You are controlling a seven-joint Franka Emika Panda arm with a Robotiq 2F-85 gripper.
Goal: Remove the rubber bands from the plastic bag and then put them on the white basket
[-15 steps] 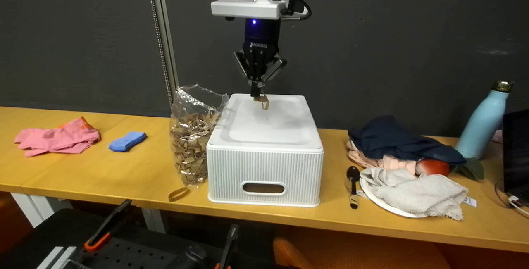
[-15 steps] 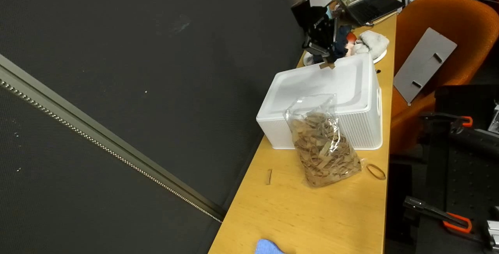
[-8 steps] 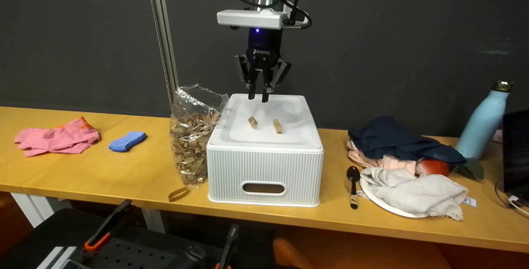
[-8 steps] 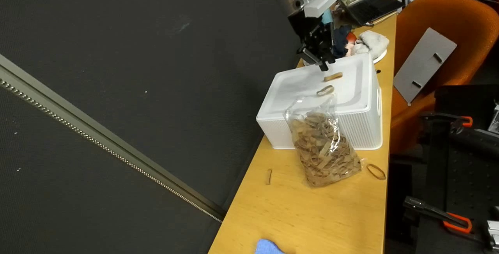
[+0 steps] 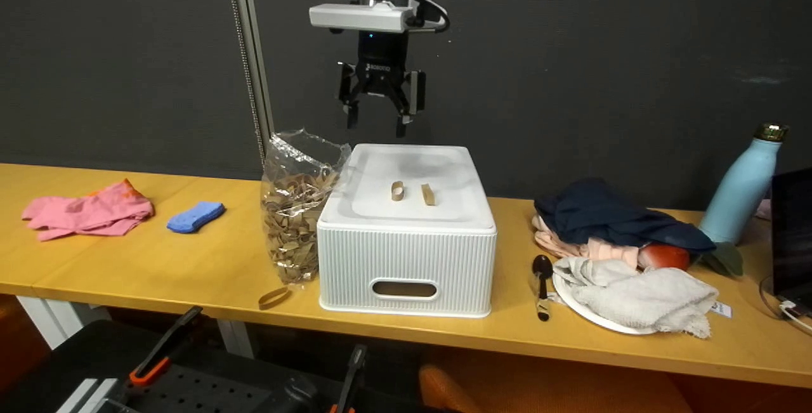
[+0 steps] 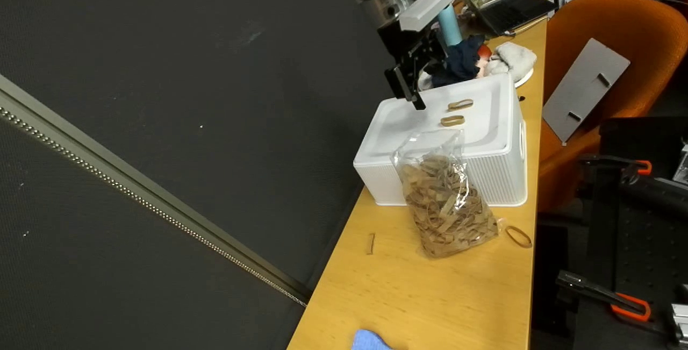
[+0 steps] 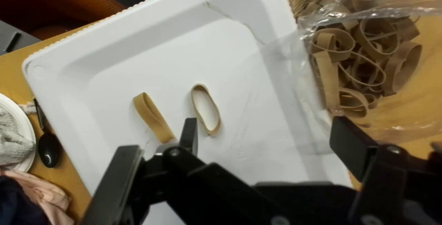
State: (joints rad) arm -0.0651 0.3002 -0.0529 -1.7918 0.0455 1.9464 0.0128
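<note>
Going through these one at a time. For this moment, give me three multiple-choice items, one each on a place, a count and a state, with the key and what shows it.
1. Where does the plastic bag stand?
A) On the white plate
B) On the pink cloth
C) On the table, beside the white basket

2. How many loose rubber bands lie on top of the white basket?
A) None
B) Two
C) Five

3. How do the fingers stand?
A) Spread apart, holding nothing
B) Shut against each other
C) Clamped on the plastic bag

1: C, both exterior views show its base on the table, next to the white basket.
2: B, all three views show two separate loops there.
3: A, the wrist view shows a wide gap with nothing gripped in it.
</note>
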